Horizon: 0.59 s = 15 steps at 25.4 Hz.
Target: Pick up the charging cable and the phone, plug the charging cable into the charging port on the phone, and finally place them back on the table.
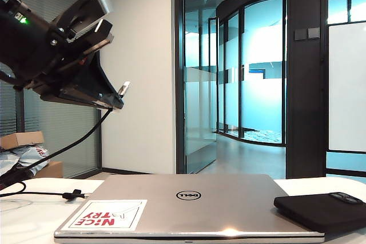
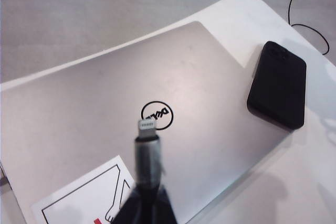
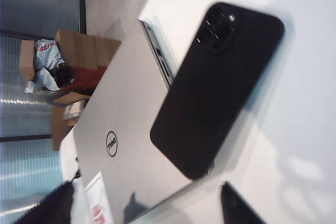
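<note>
My left gripper (image 1: 112, 100) hangs high at the left and is shut on the charging cable just behind its silver-white plug (image 1: 123, 88). In the left wrist view the plug (image 2: 147, 127) sticks out past the fingers (image 2: 137, 212), above the laptop lid. The black cord (image 1: 68, 144) droops to the white table (image 1: 28, 221), where its little tie (image 1: 73, 195) lies. The phone (image 1: 320, 210) lies flat, camera bump up, at the laptop's right side. My right gripper (image 3: 142, 211) hovers to the side of the phone (image 3: 218, 87), open, with nothing between its fingers (image 3: 237, 209). It is out of the exterior view.
A closed silver Dell laptop (image 1: 189, 204) with a white sticker (image 1: 106, 214) fills the middle of the table. Cardboard boxes and bags (image 1: 23, 152) stand beyond the table's left end. A loop of thin cord (image 2: 310, 22) lies on the floor past the table.
</note>
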Motion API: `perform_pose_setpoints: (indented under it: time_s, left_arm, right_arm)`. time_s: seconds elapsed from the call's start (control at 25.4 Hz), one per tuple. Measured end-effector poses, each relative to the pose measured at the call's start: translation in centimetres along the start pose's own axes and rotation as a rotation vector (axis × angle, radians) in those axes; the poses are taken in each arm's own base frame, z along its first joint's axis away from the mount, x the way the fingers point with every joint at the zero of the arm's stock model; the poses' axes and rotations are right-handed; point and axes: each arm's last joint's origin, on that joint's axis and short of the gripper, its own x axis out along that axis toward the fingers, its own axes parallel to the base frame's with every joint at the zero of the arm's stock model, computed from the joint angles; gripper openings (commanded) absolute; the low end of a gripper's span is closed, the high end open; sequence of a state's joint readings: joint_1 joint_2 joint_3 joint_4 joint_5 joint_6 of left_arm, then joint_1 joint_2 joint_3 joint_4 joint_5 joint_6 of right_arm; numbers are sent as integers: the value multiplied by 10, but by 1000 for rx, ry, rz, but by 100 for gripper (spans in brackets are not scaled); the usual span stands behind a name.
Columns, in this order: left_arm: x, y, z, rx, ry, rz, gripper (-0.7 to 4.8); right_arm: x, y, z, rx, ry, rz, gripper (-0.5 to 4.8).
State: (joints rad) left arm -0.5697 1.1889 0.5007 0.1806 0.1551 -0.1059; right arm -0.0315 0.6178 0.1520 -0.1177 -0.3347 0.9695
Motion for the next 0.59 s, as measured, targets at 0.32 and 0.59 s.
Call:
perform_pose_setpoints:
  time_s: [0.32,0.59]
  left_arm:
    - [0,0,4,6,-39,-4,-6]
    - [0,0,4,6,-41,-4,-6]
  right_arm:
    - [14,-13,3,110,122,-48,347]
    - [37,-17,12,103,117,-29,347]
